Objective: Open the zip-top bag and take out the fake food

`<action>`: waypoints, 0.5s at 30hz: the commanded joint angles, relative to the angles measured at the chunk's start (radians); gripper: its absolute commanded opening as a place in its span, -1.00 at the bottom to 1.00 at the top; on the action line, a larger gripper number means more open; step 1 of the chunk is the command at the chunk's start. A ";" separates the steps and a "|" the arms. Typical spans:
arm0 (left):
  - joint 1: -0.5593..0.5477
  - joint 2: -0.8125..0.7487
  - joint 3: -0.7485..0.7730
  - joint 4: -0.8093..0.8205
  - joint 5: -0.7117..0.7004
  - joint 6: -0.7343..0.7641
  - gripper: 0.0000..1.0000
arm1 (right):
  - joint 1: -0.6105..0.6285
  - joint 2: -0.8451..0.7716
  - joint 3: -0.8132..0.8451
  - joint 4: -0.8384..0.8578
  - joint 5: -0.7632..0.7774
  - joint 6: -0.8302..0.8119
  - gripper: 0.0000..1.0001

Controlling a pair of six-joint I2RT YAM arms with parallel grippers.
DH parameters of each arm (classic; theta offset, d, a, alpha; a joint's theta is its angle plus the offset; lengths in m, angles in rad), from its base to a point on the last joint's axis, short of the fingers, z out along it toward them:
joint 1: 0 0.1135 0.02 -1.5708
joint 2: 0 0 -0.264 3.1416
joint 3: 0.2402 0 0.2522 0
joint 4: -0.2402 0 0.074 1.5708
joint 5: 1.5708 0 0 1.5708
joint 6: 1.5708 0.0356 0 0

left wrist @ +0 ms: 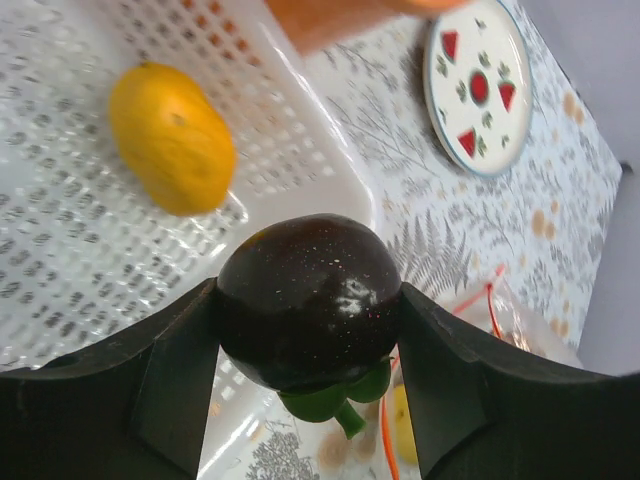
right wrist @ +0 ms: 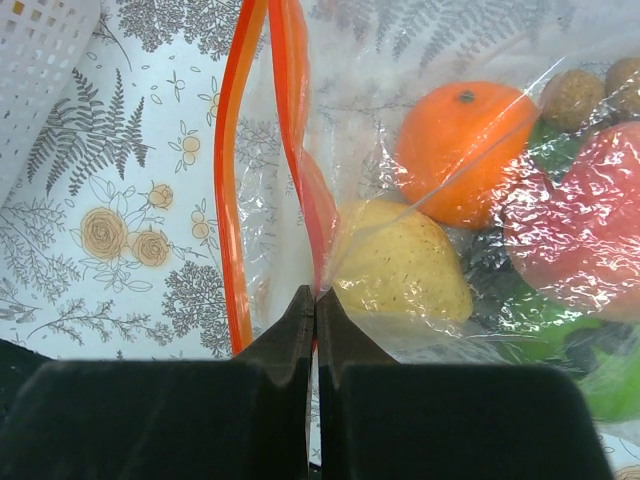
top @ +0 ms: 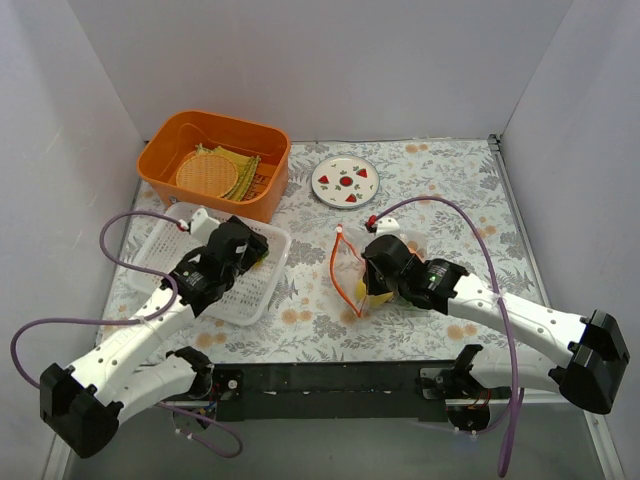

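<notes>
Spanning the whole scene, a floral-printed tabletop [top: 470,200] is seen from above. An orange bin [top: 158,172] is set at its far left corner, with a woven mat [top: 203,175] lying inside. A white mesh basket [top: 150,250] is placed just beside the bin, along the left edge.

The zip-top bag [top: 350,268] is laid near the middle of the tabletop, between the basket and the right edge. Its red-orange zip strip [right wrist: 235,180] is turned toward the basket, and the two halves of the strip are parted. A white plate [top: 325,180] painted with red fruit is found by the far edge, about midway along it.

The left end effector [left wrist: 308,330] is closed around a dark purple fruit [left wrist: 305,285] with green leaves, held over the basket's rim. The right end effector [right wrist: 315,305] is pinched shut on the bag's clear plastic, right at the strip.

A yellow lemon [left wrist: 172,138] is lying in the basket. Inside the bag, a red piece [right wrist: 580,220], an orange fruit [right wrist: 465,150], a pale yellow piece [right wrist: 400,265] and two tan nuts [right wrist: 572,98] are seen through the plastic.
</notes>
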 commanded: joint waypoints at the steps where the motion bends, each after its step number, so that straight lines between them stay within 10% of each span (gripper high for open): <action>1: 0.107 -0.030 -0.023 -0.145 -0.051 -0.057 -0.49 | -0.004 -0.039 0.015 0.021 -0.003 -0.012 -0.97; 4: 0.124 0.007 -0.043 -0.213 -0.112 -0.135 -0.40 | -0.004 -0.040 0.012 0.023 -0.009 -0.012 -0.97; 11: 0.127 0.012 -0.063 -0.188 -0.140 -0.145 0.73 | -0.004 -0.043 0.016 0.021 -0.015 -0.020 -0.97; 15: 0.126 -0.002 -0.038 -0.125 -0.081 -0.057 0.83 | -0.004 -0.043 0.019 0.018 -0.029 -0.018 -0.97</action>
